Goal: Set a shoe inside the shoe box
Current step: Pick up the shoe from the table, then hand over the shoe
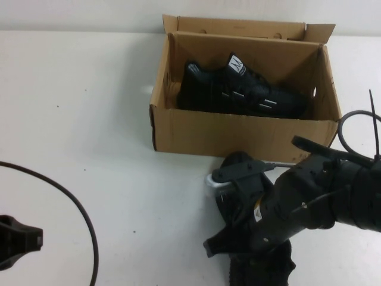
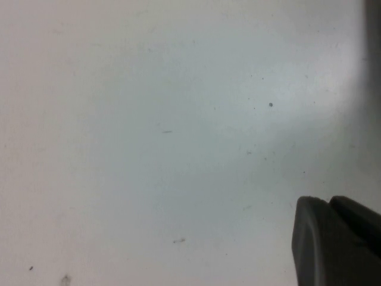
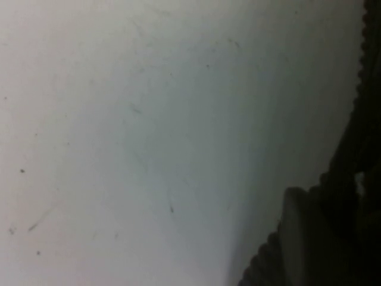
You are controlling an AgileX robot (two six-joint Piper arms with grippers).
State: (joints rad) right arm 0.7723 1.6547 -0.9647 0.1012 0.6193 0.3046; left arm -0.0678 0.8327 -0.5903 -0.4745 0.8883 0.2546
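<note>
Cardboard shoe box (image 1: 238, 134) holding black shoe (image 1: 241, 90), right tool (image 1: 235, 229) beside mate (image 1: 259, 268), left tool (image 1: 15, 238) parked

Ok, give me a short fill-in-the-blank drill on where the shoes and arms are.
1. One black shoe lies inside the ____ shoe box.
2. The box's lid flap stands ____.
3. A second black shoe lies on the table under the ____ arm's gripper.
4. The left gripper sits near the table's ____ edge.

Missing words: cardboard; open; right; left
</note>
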